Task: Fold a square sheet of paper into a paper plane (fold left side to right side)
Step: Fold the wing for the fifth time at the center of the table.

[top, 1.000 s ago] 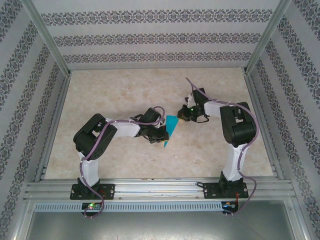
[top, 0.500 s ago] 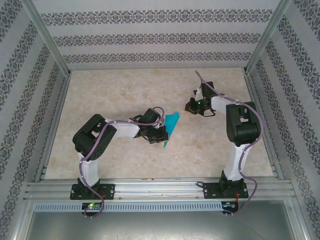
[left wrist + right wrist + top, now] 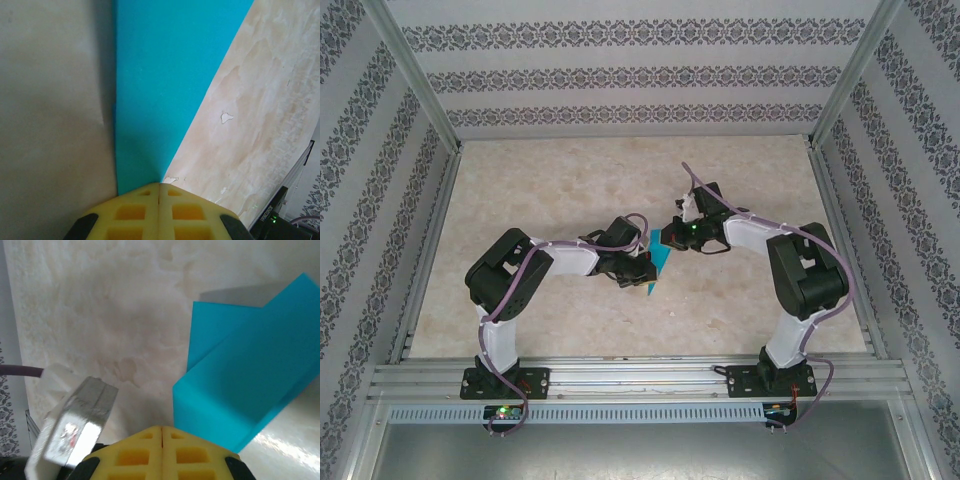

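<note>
Jaws closed, the left gripper (image 3: 159, 187) is pinning the tip of the folded teal paper (image 3: 165, 75) to the counter (image 3: 260, 100), probably anchoring it. The right gripper (image 3: 162, 431), jaws closed and empty, is hovering just beside it.

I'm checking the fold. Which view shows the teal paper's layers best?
Right wrist: the teal paper shows two overlapping layers, edges distinct. Left wrist gives one plain face narrowing toward the left pincer; the top view, just a small sliver.
</note>
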